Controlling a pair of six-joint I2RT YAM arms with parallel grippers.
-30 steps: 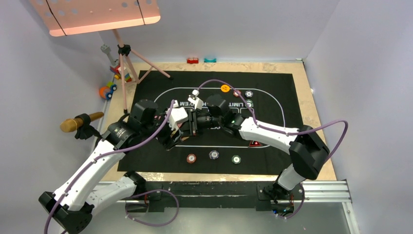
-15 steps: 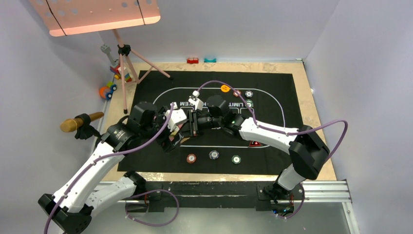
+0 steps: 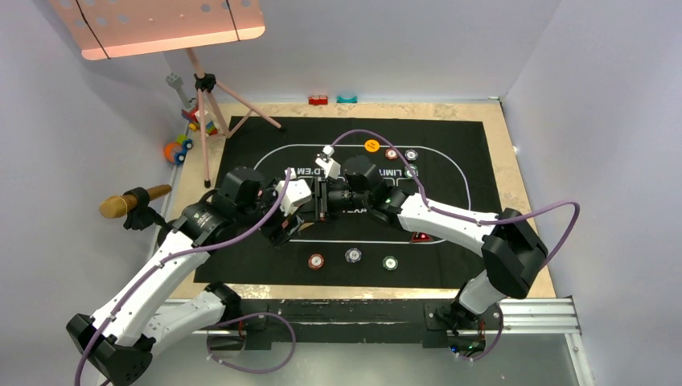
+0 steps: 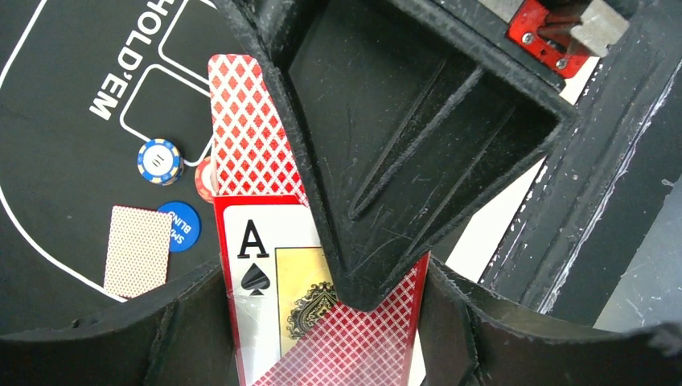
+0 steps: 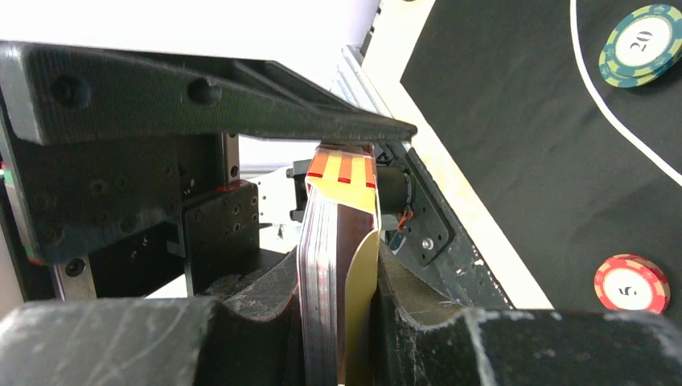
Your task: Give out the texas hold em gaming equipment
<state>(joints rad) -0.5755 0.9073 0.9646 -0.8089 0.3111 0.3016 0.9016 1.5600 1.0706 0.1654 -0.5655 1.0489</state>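
Both arms meet over the middle of the black poker mat (image 3: 450, 133), so the step in hand looks like dealing: passing or peeling a card from the deck. The right gripper (image 5: 342, 322) is pinched on the deck of cards (image 5: 322, 265), held edge-up above the mat. The left gripper (image 4: 322, 322) holds the deck by its side edges; its wrist view shows the ace of spades (image 4: 269, 297) and red-backed cards (image 4: 249, 121) between its fingers. On the mat below lie a face-down card (image 4: 137, 251), a blue button (image 4: 178, 227) and a blue-white chip (image 4: 159, 162). Next, probably, a single card must slide free without dragging its neighbours, then go to an unfilled seat on the mat.
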